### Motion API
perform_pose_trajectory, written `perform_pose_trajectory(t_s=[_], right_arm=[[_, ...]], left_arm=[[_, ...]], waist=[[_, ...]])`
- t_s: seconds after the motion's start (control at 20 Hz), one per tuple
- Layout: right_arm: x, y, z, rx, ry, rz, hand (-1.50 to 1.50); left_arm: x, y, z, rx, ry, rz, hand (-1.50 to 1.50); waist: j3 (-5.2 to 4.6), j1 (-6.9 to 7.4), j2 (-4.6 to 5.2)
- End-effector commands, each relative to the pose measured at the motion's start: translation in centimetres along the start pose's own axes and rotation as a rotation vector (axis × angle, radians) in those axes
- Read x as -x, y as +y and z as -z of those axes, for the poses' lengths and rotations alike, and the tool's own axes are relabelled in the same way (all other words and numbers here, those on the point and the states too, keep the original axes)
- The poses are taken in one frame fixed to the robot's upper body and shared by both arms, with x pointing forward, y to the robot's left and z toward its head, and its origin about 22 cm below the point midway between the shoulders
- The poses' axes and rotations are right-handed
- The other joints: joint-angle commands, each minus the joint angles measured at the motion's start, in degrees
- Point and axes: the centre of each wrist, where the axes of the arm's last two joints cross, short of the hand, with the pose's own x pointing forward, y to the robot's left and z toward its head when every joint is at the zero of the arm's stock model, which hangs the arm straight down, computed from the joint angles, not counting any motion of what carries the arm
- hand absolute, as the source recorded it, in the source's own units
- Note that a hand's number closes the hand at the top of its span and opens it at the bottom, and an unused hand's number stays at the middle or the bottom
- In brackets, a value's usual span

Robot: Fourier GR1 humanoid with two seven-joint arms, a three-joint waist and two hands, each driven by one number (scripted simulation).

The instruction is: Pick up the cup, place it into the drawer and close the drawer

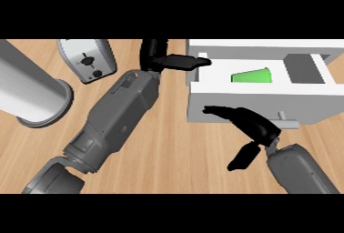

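Green cup [253, 75] sits inside drawer [262, 102]; my right hand [250, 123], fingers spread, touches its front (nearer than left hand [176, 61], also spread).

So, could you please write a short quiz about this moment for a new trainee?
1. True or false: the cup lies inside the open drawer.
2. Which hand is at the drawer's front panel? A) left hand B) right hand
3. Fill in: the cup's colour is ____.

Key: 1 true. 2 B; the left hand is at the drawer's far left corner. 3 green.
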Motion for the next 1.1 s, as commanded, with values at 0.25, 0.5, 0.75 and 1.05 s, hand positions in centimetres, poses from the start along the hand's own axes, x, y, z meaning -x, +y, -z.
perform_pose_trajectory(t_s=[0.25,0.5,0.75,1.05], right_arm=[[6.2,0.5,5.0,0.021,0.111,-0.038,1.5],[7.4,-5.8,4.5,0.184,0.062,0.0,1.5],[7.7,-10.2,3.8,0.352,0.053,0.035,1.5],[6.8,-13.3,3.6,0.447,0.099,0.077,1.5]], left_arm=[[0.9,5.7,-2.0,-0.007,-0.015,-0.039,-1.5],[0.4,6.9,-2.4,0.009,-0.016,-0.043,-1.5],[0.8,8.1,-3.6,0.027,0.007,-0.062,-1.5],[-0.7,9.1,-2.9,0.054,0.003,-0.057,-1.5]], waist=[[0.1,3.92,0.44],[0.21,6.21,0.82],[0.29,8.09,1.28],[0.27,9.69,1.76]])
